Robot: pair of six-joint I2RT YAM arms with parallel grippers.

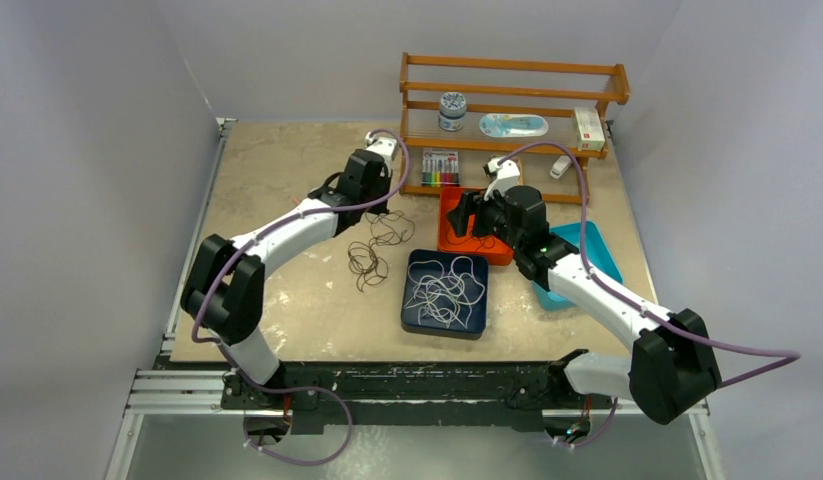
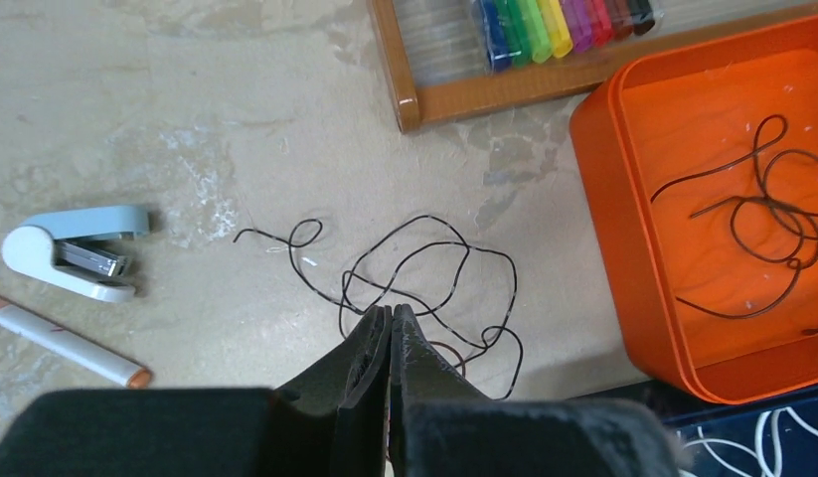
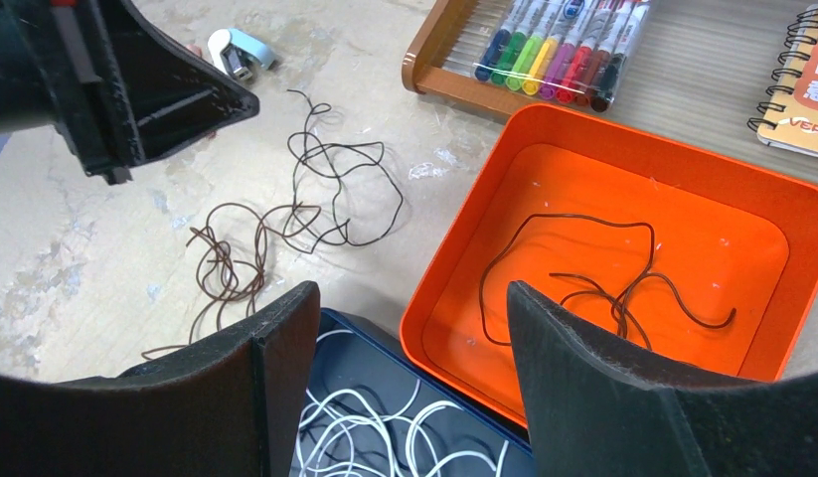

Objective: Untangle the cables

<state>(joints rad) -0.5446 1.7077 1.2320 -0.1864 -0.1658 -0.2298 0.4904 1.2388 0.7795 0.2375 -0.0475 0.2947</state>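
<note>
Nearest us, the navy tray (image 1: 444, 333) holds the white cable (image 1: 445, 290) in curls. We see the orange tray (image 3: 583, 179) beside it carrying one dark cable (image 3: 623, 298), our right hand (image 3: 412, 298) wide open over it. Over the bench (image 2: 186, 99), our left hand (image 2: 391, 310) is shut and empty above the black cable (image 2: 429, 219).

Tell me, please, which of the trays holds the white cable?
The dark blue tray holds the white cable, lying in loose loops; the orange tray beside it holds only a dark cable.
</note>
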